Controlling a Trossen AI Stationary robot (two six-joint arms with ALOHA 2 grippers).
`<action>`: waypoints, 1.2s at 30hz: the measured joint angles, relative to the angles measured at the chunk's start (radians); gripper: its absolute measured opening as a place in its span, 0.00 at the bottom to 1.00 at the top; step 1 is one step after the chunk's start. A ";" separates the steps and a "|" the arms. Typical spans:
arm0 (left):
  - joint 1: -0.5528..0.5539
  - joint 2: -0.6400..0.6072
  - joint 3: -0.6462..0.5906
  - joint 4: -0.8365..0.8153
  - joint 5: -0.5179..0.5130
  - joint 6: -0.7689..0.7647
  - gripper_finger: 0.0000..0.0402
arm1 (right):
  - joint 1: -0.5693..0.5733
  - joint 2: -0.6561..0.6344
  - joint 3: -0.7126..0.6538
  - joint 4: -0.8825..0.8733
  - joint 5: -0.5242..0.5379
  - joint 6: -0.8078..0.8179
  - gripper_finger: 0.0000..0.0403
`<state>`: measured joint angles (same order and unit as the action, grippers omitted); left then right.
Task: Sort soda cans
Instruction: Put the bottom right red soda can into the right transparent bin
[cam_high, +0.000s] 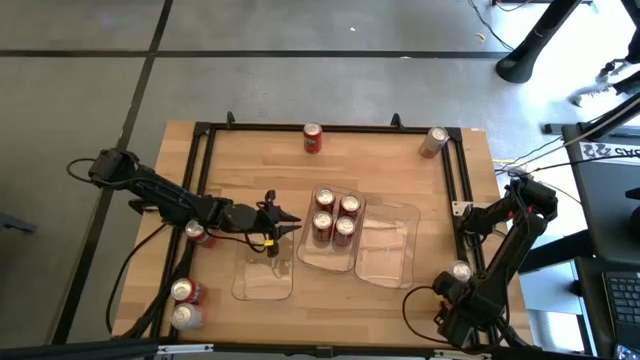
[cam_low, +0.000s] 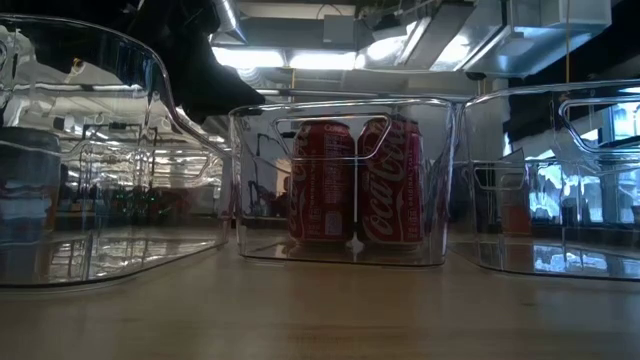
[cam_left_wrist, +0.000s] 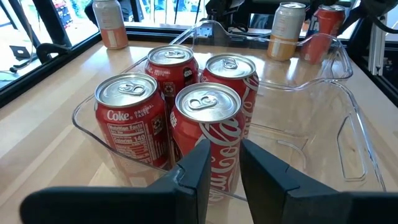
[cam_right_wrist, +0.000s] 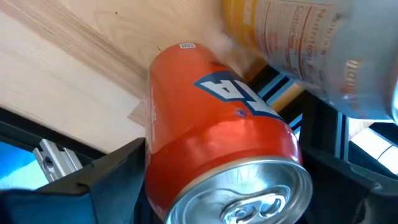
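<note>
Soda cans (cam_high: 334, 216): four in tray (cam_high: 310, 258).

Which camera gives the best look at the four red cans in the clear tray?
The left wrist view: the four red cans fill it, tops and labels legible. The high view shows only their silver tops; the low view shows two through the tray wall; the right wrist view shows none.

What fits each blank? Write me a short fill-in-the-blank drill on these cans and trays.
The clear tray in the table's middle holds ____ red cans.
Their tops are ____ in colour.
The right gripper is shut on an ____ can.
Missing words: four; silver; orange.
</note>
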<state>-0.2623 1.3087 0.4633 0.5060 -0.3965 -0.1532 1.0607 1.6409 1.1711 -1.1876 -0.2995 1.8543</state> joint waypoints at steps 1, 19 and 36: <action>0.000 0.000 0.000 0.000 0.000 0.000 0.19 | 0.000 0.000 0.000 0.004 -0.006 0.000 0.88; 0.000 0.000 0.000 0.002 0.000 0.000 0.19 | -0.011 0.005 0.098 0.050 0.057 0.012 0.73; 0.000 0.000 0.000 0.003 0.000 -0.004 0.19 | -0.186 0.003 0.359 0.021 0.170 -0.201 0.74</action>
<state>-0.2619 1.3087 0.4633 0.5094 -0.3965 -0.1570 0.8750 1.6444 1.5299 -1.1662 -0.1292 1.6529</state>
